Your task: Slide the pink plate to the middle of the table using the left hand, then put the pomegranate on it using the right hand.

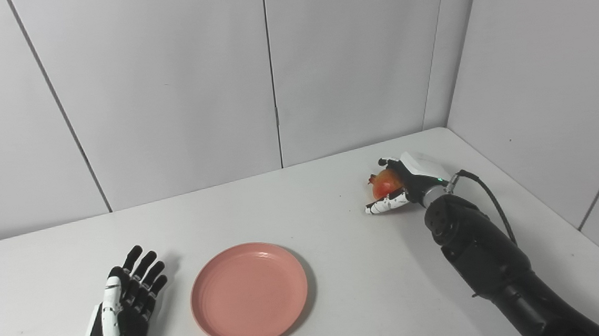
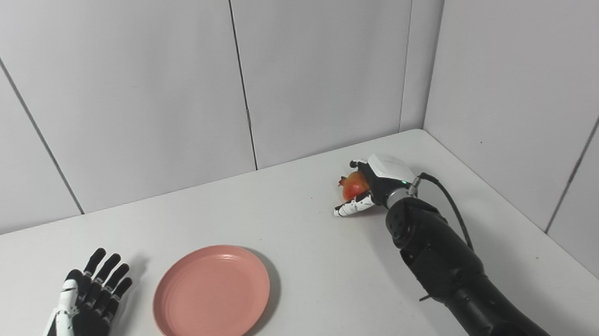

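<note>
The pink plate [image 1: 249, 294] lies empty on the white table [image 1: 337, 249], near the front and a little left of the middle. My left hand [image 1: 122, 312] rests to the left of the plate, open, fingers spread and pointing away, not touching it. At the far right the red-orange pomegranate [image 1: 385, 184] sits in my right hand [image 1: 408, 181]. Its fingers curl over the top of the fruit and the thumb lies stretched out beneath it. The hand hides the fruit's right side.
Grey wall panels stand close behind the table and along its right side. A black cable [image 1: 488, 197] loops from the right wrist. The table's right edge runs just beyond the right forearm [image 1: 474, 250].
</note>
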